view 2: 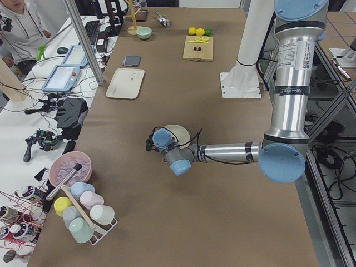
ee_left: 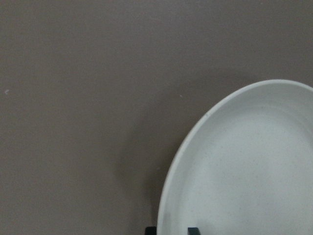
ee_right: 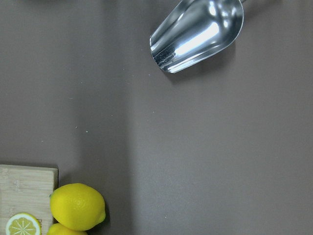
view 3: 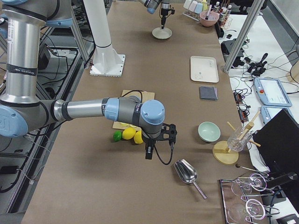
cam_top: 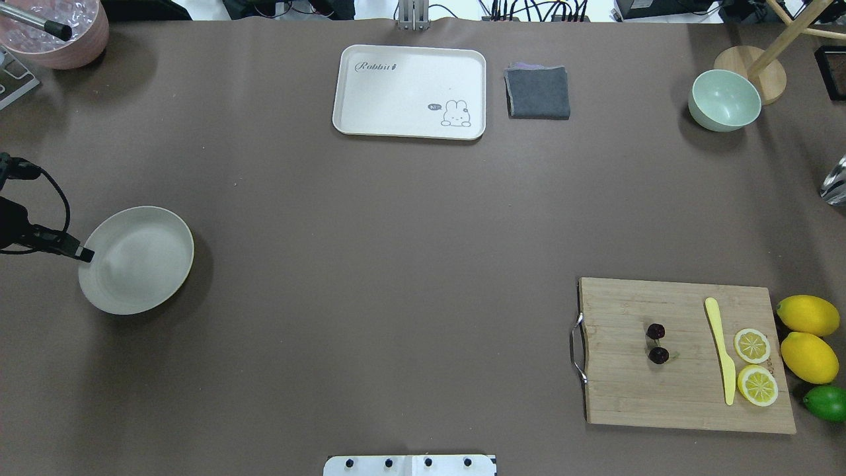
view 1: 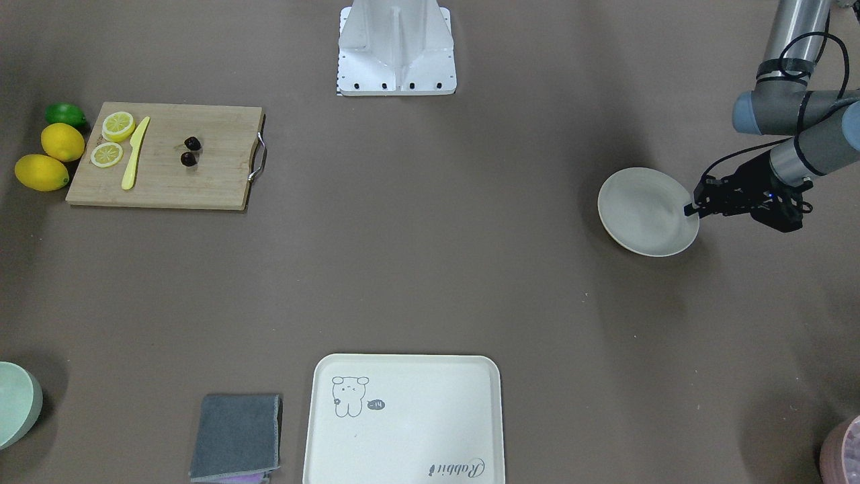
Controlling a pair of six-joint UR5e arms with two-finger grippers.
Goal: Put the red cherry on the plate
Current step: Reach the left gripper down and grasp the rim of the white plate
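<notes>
So the pair of tiny dark red cherries joined by thin stems (view 1: 191,151) is sitting on the wooden cutting board with the metal handle (view 1: 201,181), upper left of the front-facing view. Nothing is touching the pair. On the same board, further left, are a pale yellow plastic knife (view 1: 134,153) and two lemon slices (view 1: 118,126). Just off the board's left edge there are two whole yellow lemons (view 1: 62,142) and a green lime (view 1: 65,114).

The round cream-white plate with the raised rim (view 1: 645,212) is way over on the right side of that view, well apart from the board, and it has nothing in it. The left gripper (view 1: 692,210) is right at the plate's right-hand rim. In the left wrist view two dark fingertips (ee_left: 193,230) poke in at the bottom edge, one on each side of the rim. Honestly I can't tell whether they're pinching it or just straddling it.

The right gripper (view 3: 160,140) only shows up in the right-side view, hanging over bare table just past the lemons, near a shiny metal scoop (ee_right: 198,34). Can't tell whether that one is clenched or released either.

Bottom centre of the front-facing view there's a rectangular cream tray with a little cartoon animal on it (view 1: 416,437), with a folded grey cloth (view 1: 236,437) just to its left. A pale green bowl (cam_top: 724,99) is in the upper right of the overhead view.
</notes>
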